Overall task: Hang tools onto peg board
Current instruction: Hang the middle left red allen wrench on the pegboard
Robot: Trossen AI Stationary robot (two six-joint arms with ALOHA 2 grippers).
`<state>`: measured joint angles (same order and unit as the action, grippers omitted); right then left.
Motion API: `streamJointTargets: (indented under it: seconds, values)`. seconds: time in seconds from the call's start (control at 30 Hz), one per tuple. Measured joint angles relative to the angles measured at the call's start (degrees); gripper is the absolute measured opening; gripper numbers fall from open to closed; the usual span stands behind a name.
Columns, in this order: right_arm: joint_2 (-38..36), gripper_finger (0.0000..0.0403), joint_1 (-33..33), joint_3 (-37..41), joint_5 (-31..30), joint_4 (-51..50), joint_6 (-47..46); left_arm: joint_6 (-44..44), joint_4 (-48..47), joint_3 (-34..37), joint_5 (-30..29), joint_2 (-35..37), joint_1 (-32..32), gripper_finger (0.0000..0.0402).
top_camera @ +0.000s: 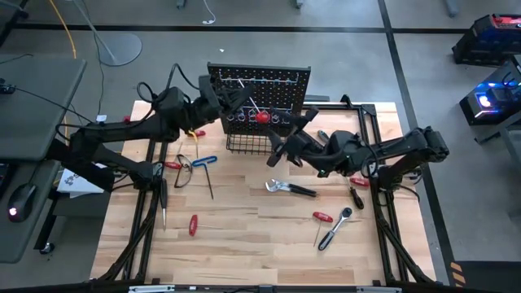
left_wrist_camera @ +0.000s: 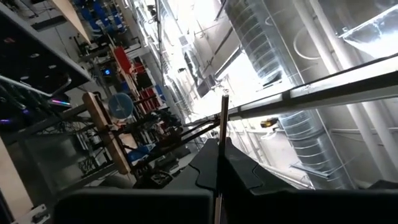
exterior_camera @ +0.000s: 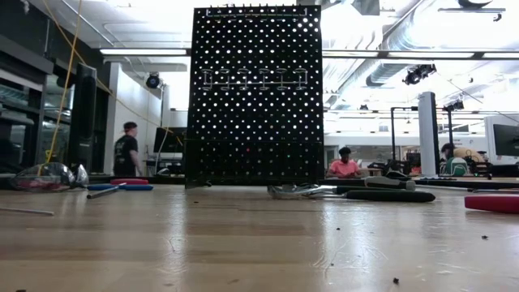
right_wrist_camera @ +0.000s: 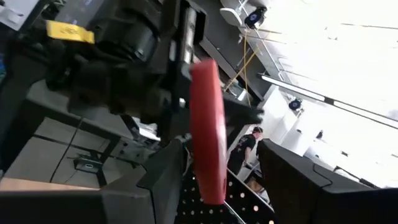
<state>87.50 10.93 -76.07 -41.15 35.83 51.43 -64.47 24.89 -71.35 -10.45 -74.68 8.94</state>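
The black peg board stands upright at the table's far edge, with its wire basket at its foot. It also shows in the low view with silver hooks. Both grippers are raised in front of it and do not show in the low view. My left gripper is shut on a red-handled T-key. My right gripper is open, its fingers on either side of the red handle. My left gripper pinches the T-key's thin metal shaft between its two fingers. The shaft runs across the fingers, and its tip sticks out past them. The T-key is lifted clear of the table, with its red handle toward my right gripper. My right gripper has the handle close to one finger. I cannot tell whether it touches.
On the table lie a silver adjustable wrench, a chrome ratchet, red-handled T-keys, a blue T-key and a black-handled screwdriver. Bare wood lies at the near middle. People stand in the room behind.
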Motion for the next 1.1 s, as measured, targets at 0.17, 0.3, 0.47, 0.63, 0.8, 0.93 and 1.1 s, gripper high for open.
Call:
streamJointTargets:
  seconds: [0.17, 0.3, 0.47, 0.63, 0.8, 0.93, 1.1]
  values:
    - [0.0, 0.0197, -0.83, 0.0, 1.4, -0.57, -0.41, 0.02, 0.42, 0.0, -0.51, -0.13, -0.45, 0.0]
    - [0.0, 0.0195, -1.77, 0.0, 2.32, -0.95, -2.41, 0.04, 0.31, 0.0, -0.69, -0.15, -0.65, 0.0]
    - [0.0, 0.0161, -2.33, 0.0, 2.88, -1.35, -2.99, 0.11, 0.24, -0.02, -0.84, -0.71, -0.73, 0.0]
    - [0.0, 0.01, -2.33, 0.0, 3.46, -1.32, -3.4, 0.13, 0.56, -0.02, -0.84, -1.93, -0.76, 0.0]
    - [0.0, 0.0037, -1.92, 0.0, -1.74, -1.0, -7.02, 1.1, 0.29, -0.02, -0.88, -2.14, -0.25, 0.0]
    - [-0.01, 0.0036, -0.78, 0.0, -7.11, -0.94, -7.93, 3.99, 0.54, 0.04, -0.65, -2.25, 0.6, 0.0001]
    - [-1.01, 0.0036, 1.27, 0.0, -13.08, -1.88, -6.72, 7.94, -0.34, 0.04, 1.39, -2.25, 1.81, 0.0002]
